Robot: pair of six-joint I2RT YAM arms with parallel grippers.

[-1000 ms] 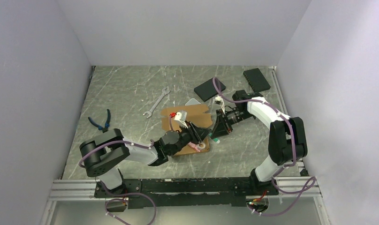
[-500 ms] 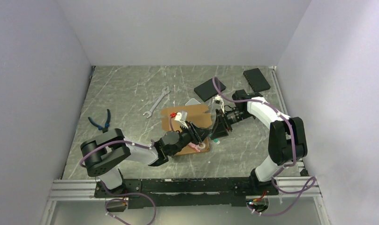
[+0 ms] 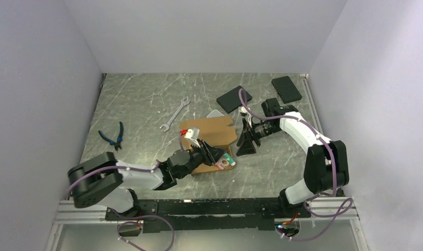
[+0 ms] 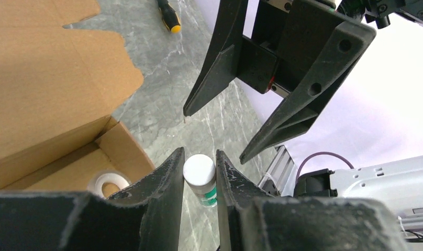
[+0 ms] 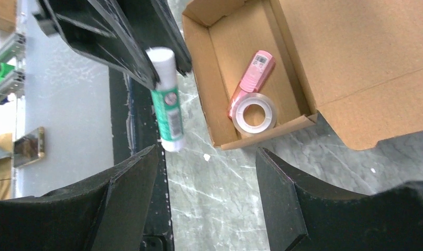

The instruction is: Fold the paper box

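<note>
Two changes from a second ago: left claw (image 4: pixel 199 163) has pulled back toward its base, pinching the glue stick (image 4: pixel 200 175) alone; right claw (image 5: pixel 207 157) is now spread, clear of it. Paper box (image 3: pixel 212 130) sits open on the surface (image 3: pixel 146 104) just beyond, roll of tape inside.

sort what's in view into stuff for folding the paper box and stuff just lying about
For the job:
- paper box, roll of tape inside
- left tool, gripping a glue stick
- right tool, open

Lying about:
- wrench
- pliers
- black slabs
- screwdriver
</note>
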